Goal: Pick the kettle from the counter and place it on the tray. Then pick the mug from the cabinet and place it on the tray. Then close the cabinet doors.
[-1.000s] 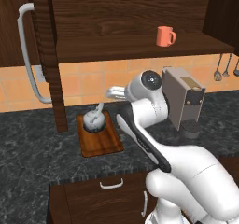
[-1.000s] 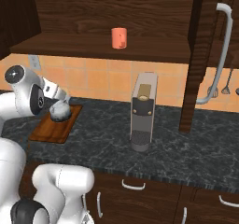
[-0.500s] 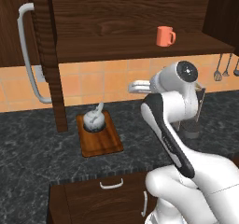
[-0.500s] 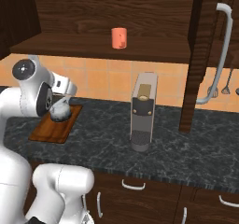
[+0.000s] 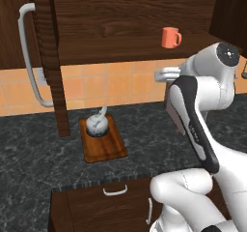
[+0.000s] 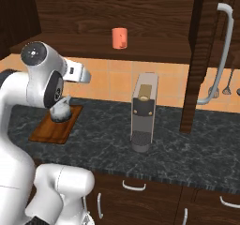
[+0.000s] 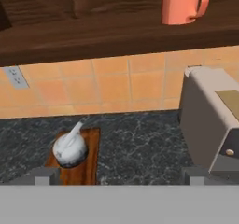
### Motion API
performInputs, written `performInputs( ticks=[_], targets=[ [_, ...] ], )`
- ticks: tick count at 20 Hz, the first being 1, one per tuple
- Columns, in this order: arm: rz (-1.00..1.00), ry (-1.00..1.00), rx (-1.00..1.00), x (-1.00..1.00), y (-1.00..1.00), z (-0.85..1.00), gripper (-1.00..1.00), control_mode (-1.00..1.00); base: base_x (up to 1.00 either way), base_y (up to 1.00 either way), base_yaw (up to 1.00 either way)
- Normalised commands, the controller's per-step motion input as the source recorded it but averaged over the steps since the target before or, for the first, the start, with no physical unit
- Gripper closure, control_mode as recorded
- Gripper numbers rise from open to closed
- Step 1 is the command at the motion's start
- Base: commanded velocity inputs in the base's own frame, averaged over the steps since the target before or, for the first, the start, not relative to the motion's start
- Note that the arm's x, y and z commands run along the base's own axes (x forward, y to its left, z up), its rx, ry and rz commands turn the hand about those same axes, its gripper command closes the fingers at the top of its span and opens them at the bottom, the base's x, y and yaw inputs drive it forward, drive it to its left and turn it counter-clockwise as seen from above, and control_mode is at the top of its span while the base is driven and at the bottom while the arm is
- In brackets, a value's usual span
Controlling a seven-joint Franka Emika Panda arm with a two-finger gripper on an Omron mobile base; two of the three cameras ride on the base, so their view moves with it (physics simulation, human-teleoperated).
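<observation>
Mug-wise, my end effector [image 7: 116, 178] stood with fingers wide apart and empty, aimed below the small orange-coral cylindrical mug [image 5: 170, 37] on the dark wood cabinet shelf [image 5: 120, 52]. Reaching up, I risked clipping that shelf edge or the boxy grey appliance [image 6: 143, 111]; the squat silver kettle [image 5: 97, 125] sat on the reddish-brown wooden tray [image 5: 107, 149].

So the kettle [image 5: 98, 124] sits on the tray [image 5: 107, 149], toward the tray's far end, and the tray lies on the counter [image 5: 38, 153] close to the back wall. Off to the right of it on the same counter, well apart, there's a coffee machine [image 6: 143, 111]. The mug [image 5: 170, 37] is up on the shelf inside the cabinet [image 5: 111, 23], above and to the right of the kettle. Both cabinet doors [image 5: 46, 57] stand open, one at each side. Drawers [image 5: 116, 204] sit under the counter's near edge.
</observation>
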Motion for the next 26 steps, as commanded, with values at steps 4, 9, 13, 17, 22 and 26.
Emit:
performInputs(
  ticks=[4,9,13,17,22,26],
  targets=[
    [0.10,-0.11,-0.08,0.00,-0.57,0.55,-1.00,-1.00,0.00,0.00,0.00],
    [0.15,-0.15,-0.07,-0.01,-0.61,0.49,-1.00,-1.00,0.00,0.00,0.00],
    [0.22,-0.22,-0.06,0.13,-0.51,0.14,-1.00,-1.00,0.00,0.00,0.00],
    [0.11,-0.05,-0.05,0.33,-0.43,0.19,-1.00,-1.00,0.00,0.00,0.00],
    [0.01,0.04,-0.01,0.52,-0.07,0.14,-1.00,-1.00,0.00,0.00,0.00],
    [0.00,0.11,0.00,0.48,-0.12,0.08,-1.00,-1.00,0.00,0.00,0.00]
  ],
)
